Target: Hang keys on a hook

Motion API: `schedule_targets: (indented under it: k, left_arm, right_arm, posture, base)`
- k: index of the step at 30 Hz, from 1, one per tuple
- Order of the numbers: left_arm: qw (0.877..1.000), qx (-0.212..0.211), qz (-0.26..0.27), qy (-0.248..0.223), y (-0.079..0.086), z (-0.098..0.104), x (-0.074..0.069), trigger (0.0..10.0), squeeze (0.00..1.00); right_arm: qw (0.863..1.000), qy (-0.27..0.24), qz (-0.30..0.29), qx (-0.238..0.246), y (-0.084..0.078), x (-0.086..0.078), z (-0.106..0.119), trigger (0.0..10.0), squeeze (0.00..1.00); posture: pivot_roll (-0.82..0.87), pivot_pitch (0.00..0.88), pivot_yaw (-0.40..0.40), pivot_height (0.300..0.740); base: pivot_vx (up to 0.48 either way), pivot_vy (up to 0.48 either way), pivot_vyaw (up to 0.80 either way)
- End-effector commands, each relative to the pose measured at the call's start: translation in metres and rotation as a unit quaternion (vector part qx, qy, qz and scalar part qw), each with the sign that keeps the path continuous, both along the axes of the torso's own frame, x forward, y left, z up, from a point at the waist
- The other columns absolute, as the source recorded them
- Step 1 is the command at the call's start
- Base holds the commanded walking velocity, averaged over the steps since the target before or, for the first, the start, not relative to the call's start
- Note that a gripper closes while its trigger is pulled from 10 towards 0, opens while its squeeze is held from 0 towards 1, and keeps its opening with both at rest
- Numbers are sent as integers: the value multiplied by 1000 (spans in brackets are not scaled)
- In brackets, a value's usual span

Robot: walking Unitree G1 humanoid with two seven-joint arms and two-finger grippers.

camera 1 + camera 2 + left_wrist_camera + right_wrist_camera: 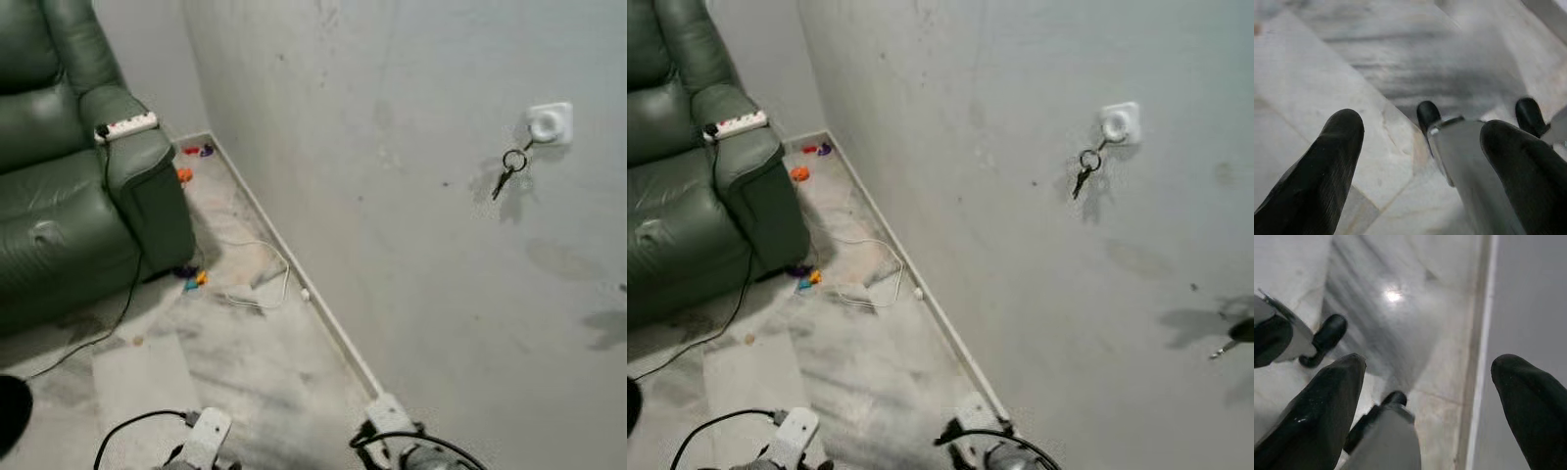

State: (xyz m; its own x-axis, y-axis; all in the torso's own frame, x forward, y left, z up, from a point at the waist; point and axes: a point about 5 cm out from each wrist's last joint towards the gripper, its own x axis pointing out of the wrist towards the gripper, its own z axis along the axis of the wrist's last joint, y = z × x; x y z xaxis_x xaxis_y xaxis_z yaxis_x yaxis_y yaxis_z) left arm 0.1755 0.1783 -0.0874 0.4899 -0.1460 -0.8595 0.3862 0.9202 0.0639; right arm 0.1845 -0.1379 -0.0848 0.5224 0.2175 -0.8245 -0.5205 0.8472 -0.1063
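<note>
A bunch of dark keys [508,171] on a ring hangs from a white round hook [548,123] stuck to the grey wall, at the upper right of the eye views. Both arms hang low at the bottom of the eye views, far below the keys. My left gripper [1420,147] is open over the marble floor with nothing between its black fingers [1327,161]. My right gripper [1425,382] is open too, beside the skirting board, and holds nothing.
A green leather armchair [69,186] stands at the left with a white power strip [127,125] on its armrest. Small toys [191,149] and a white cable [260,284] lie on the floor along the skirting. A black cable [118,313] runs across the floor.
</note>
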Motion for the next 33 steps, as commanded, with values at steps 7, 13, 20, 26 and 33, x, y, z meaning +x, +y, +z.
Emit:
schedule_targets:
  k: [7, 13, 20, 26, 33]
  left_arm:
    - [1000, 11, 5, 22, 5, -5, -11, 10000, 0]
    - [1000, 12, 4, 23, 6, -5, -12, 10000, 0]
    - [1000, 11, 5, 23, 5, -5, -12, 10000, 0]
    - [1000, 11, 3, 24, 5, -5, -12, 10000, 0]
    - [1000, 13, 0, 23, 5, -5, -12, 10000, 0]
  right_arm:
    - [1000, 13, 5, -13, -5, -7, -4, 10000, 0]
    - [1000, 13, 5, -15, -6, -8, -4, 10000, 0]
    - [1000, 14, 10, -14, -5, -9, -4, 10000, 0]
    - [1000, 13, 2, -9, -5, -8, -4, 10000, 0]
    - [1000, 14, 8, -14, -5, -8, -4, 10000, 0]
  posture:
    - [-25, 67, -12, 740]
    - [-25, 67, -11, 740]
    - [-25, 68, -10, 740]
    - [-24, 67, -12, 740]
    - [-24, 65, -11, 740]
  base:
    - [0, 0, 800]
    - [0, 0, 800]
    - [0, 0, 800]
    - [0, 0, 133]
    - [0, 0, 0]
